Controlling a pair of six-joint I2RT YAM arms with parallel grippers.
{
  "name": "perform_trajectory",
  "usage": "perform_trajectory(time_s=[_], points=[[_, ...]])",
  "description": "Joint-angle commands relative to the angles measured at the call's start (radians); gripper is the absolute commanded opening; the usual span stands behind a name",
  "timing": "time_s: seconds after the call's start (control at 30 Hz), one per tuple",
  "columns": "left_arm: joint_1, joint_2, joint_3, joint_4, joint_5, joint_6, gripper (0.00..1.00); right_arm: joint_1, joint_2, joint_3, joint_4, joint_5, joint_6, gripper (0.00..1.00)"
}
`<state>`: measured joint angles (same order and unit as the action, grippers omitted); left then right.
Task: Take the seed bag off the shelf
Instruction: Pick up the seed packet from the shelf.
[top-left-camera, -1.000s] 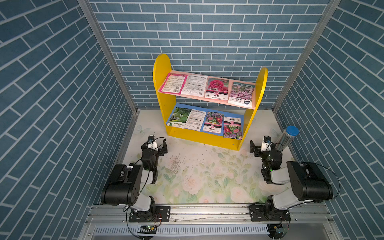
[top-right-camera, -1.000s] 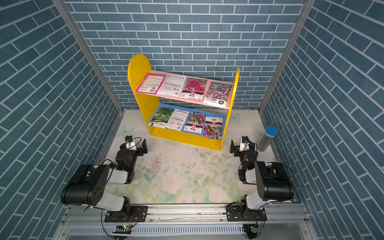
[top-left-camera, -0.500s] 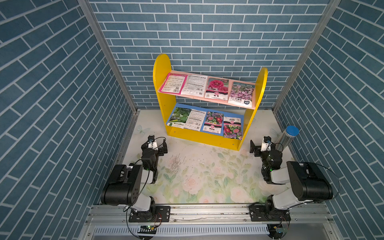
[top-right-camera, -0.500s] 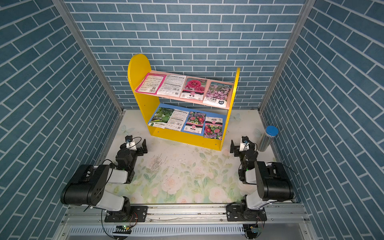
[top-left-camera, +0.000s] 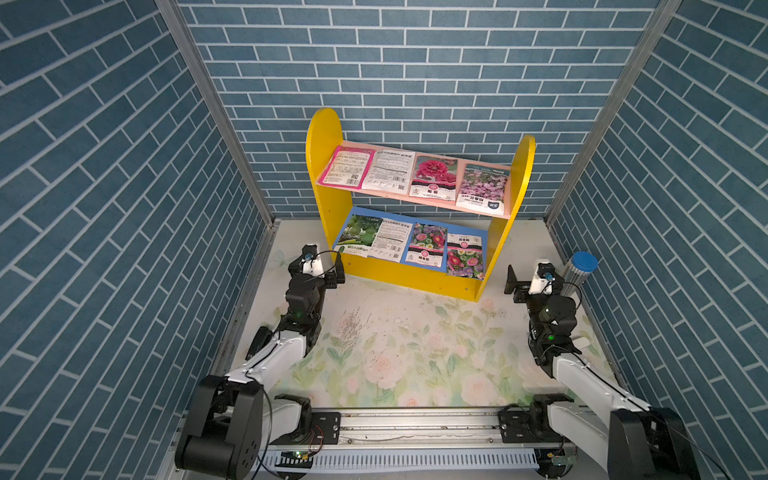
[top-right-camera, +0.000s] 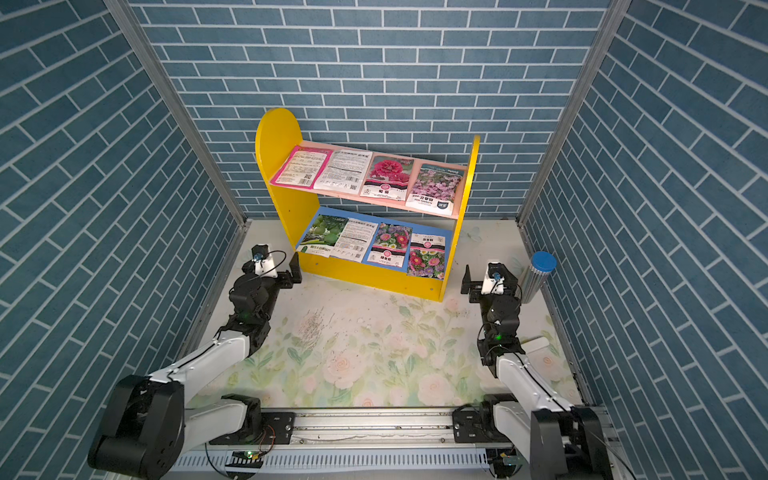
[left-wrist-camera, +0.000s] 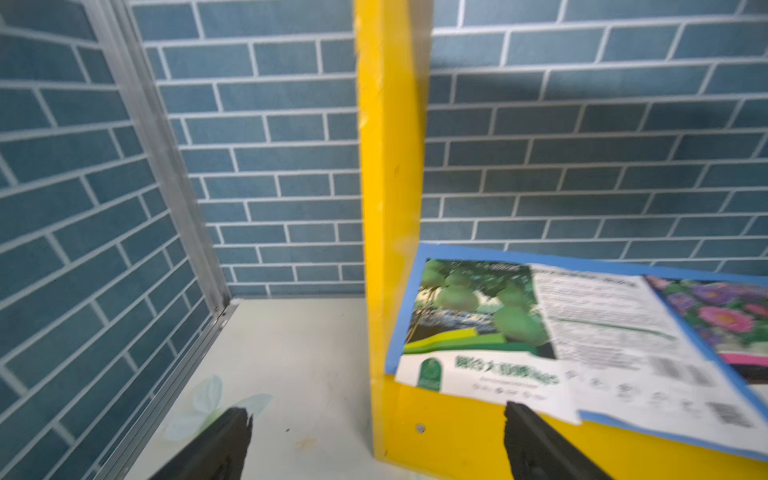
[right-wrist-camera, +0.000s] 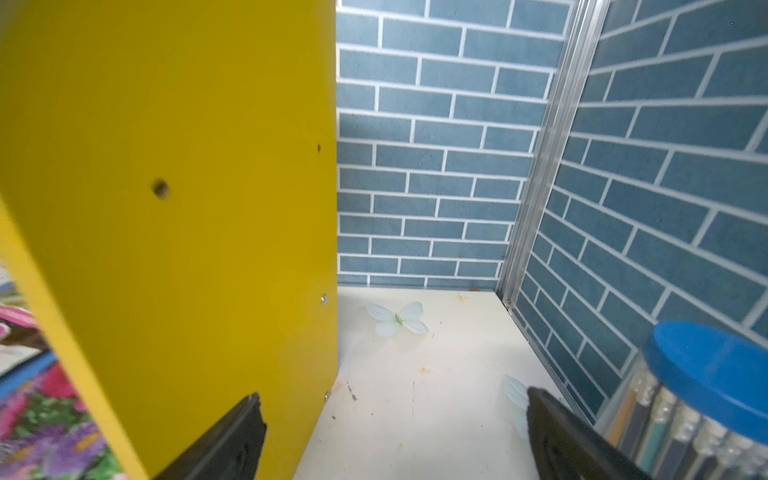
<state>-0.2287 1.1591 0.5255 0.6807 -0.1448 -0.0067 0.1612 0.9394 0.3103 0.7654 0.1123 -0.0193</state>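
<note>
Top view, centre: I see the left fingers (left-wrist-camera: 216, 446) and right fingers (right-wrist-camera: 561, 444) spread wide and empty, either side of the shelf (top-left-camera: 324, 158) carrying seed bags (top-left-camera: 432, 178).

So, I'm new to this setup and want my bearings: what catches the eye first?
A bright yellow two-tier wooden shelf stands near the back brick-patterned wall, with four colourful seed bags on its pale pink upper board and four on its blue lower board. A clear blue-lidded canister stands beside the open right gripper.
</note>
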Motion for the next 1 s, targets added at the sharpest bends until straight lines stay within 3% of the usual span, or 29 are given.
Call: perform_trajectory(time_s=[0.0,0.2,0.43,0.63,0.77,0.97], points=[[-0.079,-0.055,0.096,-0.180,-0.015,-0.020,1.00,0.085,-0.116,0.058,-0.282,0.138,0.073,1.00],[-0.190,-0.133,0.217,-0.384,0.017,-0.060,1.00,0.243,-0.223,0.196,-0.557,0.240,0.130,1.00],[-0.217,-0.252,0.372,-0.661,0.154,-0.094,1.00,0.465,-0.197,0.503,-0.936,0.391,0.243,1.00],[-0.217,-0.305,0.504,-0.856,0.295,-0.081,1.00,0.758,-0.062,0.715,-1.093,0.630,0.277,1.00],[-0.217,-0.320,0.556,-0.935,0.404,-0.090,1.00,0.922,0.105,0.900,-1.159,0.769,0.260,1.00],[-0.218,-0.335,0.588,-0.991,0.574,-0.130,1.00,0.975,0.300,1.181,-1.217,0.792,0.256,1.00]])
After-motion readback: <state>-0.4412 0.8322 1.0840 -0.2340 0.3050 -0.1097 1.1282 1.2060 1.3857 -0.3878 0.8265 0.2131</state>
